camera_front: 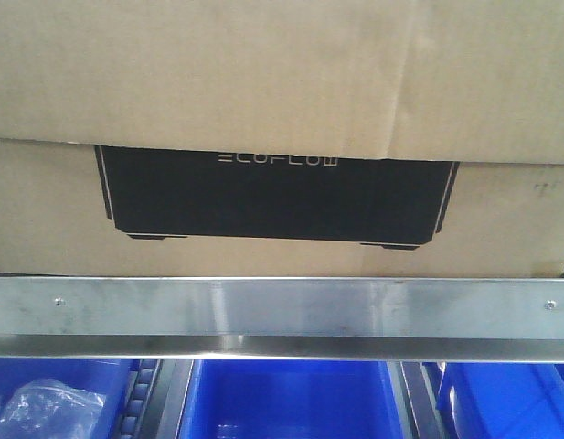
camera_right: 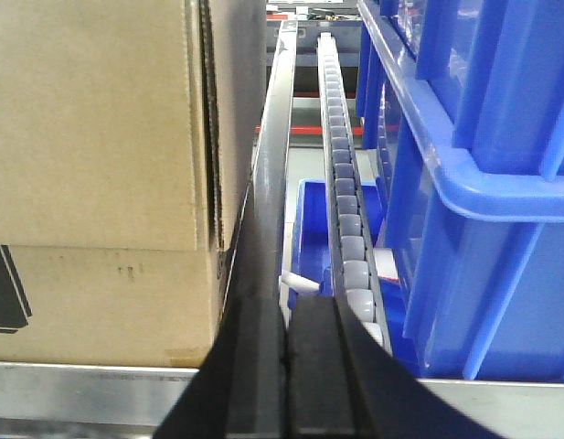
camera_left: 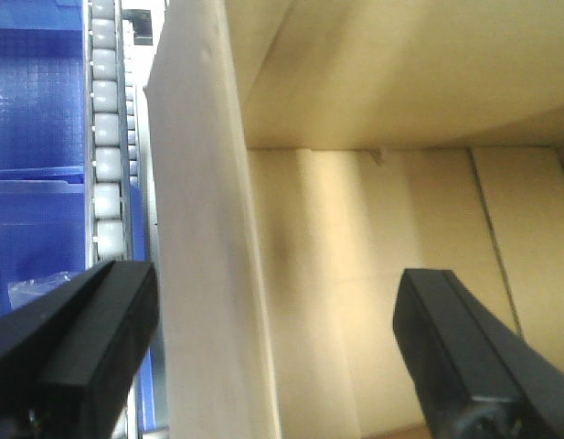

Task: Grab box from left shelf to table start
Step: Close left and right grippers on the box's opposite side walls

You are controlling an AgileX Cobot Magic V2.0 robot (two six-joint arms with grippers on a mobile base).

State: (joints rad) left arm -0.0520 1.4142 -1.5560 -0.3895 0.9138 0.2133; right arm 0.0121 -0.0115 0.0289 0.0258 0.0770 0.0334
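Observation:
The brown cardboard box (camera_front: 263,82) with its black ECOFLOW panel (camera_front: 277,197) fills the front view and rests on the left shelf behind the steel front rail (camera_front: 282,306). My left gripper (camera_left: 277,352) is open and straddles one upright wall of the box (camera_left: 204,274). One of its fingers (camera_left: 71,347) is outside the wall and the other is over the box's inside. My right gripper (camera_right: 286,361) is shut with nothing in it, just right of the box's corner (camera_right: 208,183) and above the rail (camera_right: 80,389). The table is out of view.
Blue plastic bins (camera_front: 291,398) sit under the rail, one holding a clear plastic bag (camera_front: 44,407). A tall blue bin (camera_right: 473,183) stands right of the box. Grey roller tracks (camera_right: 341,183) (camera_left: 106,137) run along both sides of the box.

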